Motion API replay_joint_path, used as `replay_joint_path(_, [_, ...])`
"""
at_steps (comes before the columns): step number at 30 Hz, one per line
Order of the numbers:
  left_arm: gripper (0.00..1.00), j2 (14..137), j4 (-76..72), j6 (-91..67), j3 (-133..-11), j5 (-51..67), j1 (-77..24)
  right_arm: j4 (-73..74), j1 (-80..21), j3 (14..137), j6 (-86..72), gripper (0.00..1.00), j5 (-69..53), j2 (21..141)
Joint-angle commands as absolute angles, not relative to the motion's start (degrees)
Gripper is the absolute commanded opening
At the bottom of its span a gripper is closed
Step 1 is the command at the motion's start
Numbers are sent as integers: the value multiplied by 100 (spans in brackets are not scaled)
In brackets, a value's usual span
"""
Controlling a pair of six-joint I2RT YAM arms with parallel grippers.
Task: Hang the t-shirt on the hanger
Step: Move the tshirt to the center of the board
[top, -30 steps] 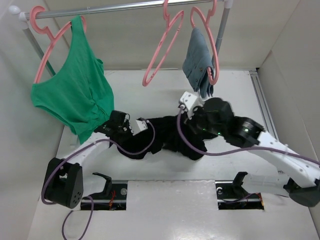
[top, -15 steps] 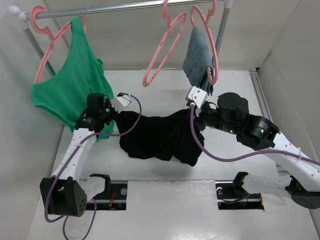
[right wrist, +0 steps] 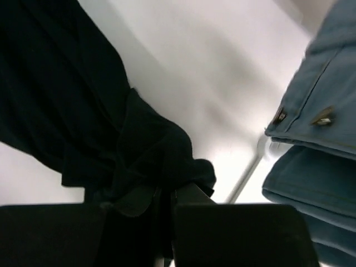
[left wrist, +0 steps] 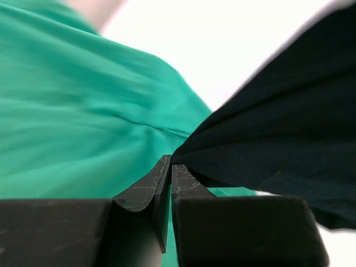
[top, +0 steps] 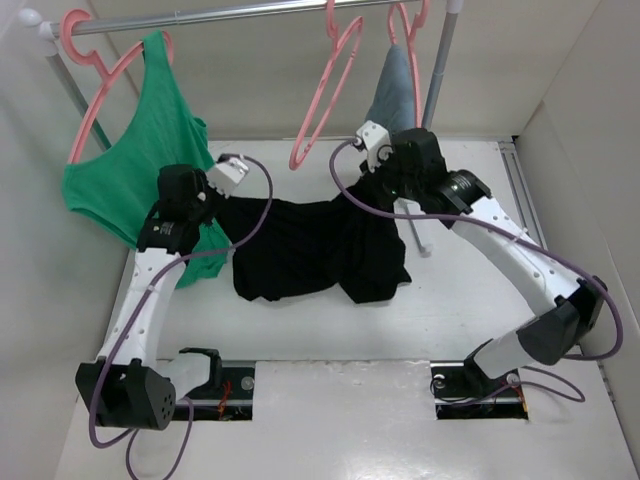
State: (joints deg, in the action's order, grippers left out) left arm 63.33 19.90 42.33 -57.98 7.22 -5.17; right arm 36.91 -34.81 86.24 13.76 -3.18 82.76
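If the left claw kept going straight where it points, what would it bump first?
Probably the green tank top, hanging just beyond the left gripper, which is shut on the t-shirt. Depth is unclear.

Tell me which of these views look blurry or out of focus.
Top external: sharp, evenly lit, soft shadow beneath the t-shirt. Left wrist: the green tank top is smeared and soft. Right wrist: t-shirt nearly featureless black, denim cloth crisp enough to show its buttons.
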Motion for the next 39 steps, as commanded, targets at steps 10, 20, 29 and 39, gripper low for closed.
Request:
replay_joint_path(10, [0,5916,1958,3734,-6944,562,-202,3664,-3534,8712,1750,0,-771,7419])
replay_joint_path(20, [17,5520,6384,8689,-6461,2531,-272,5422,-3840,7119,1749,81,-2161,6996])
replay_joint_path(29, [74,5756,4213,7087,-5485,2470,-500,5020,-3289,6839,1178,95,-1117,7241])
replay_joint_path(39, [74,6624,1811,5809,-4282,1144,-1379,3710,-2629,6039,703,24,-571,8182])
